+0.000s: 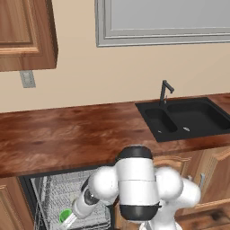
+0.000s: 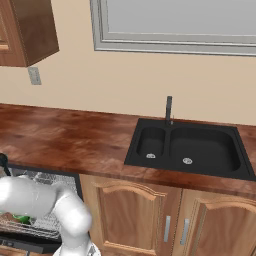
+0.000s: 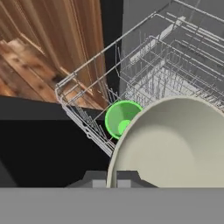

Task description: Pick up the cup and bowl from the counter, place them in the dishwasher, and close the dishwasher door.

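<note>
One cup (image 3: 120,119), upright in wire rack (image 3: 144,74) of dishwasher (image 1: 45,197). One bowl (image 3: 175,144), pinched at rim in closed gripper (image 3: 112,178), just beside cup over rack. Sink (image 2: 192,150) set in counter (image 1: 63,134).

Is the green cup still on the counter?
No, the cup stands upright in the dishwasher's wire rack, beside the bowl.

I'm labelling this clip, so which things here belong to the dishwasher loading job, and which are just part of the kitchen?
Job:
cup, already in the rack
bowl, close against the gripper
dishwasher, open
counter

Just there:
sink
faucet
wooden cabinet doors
wall outlet
</note>
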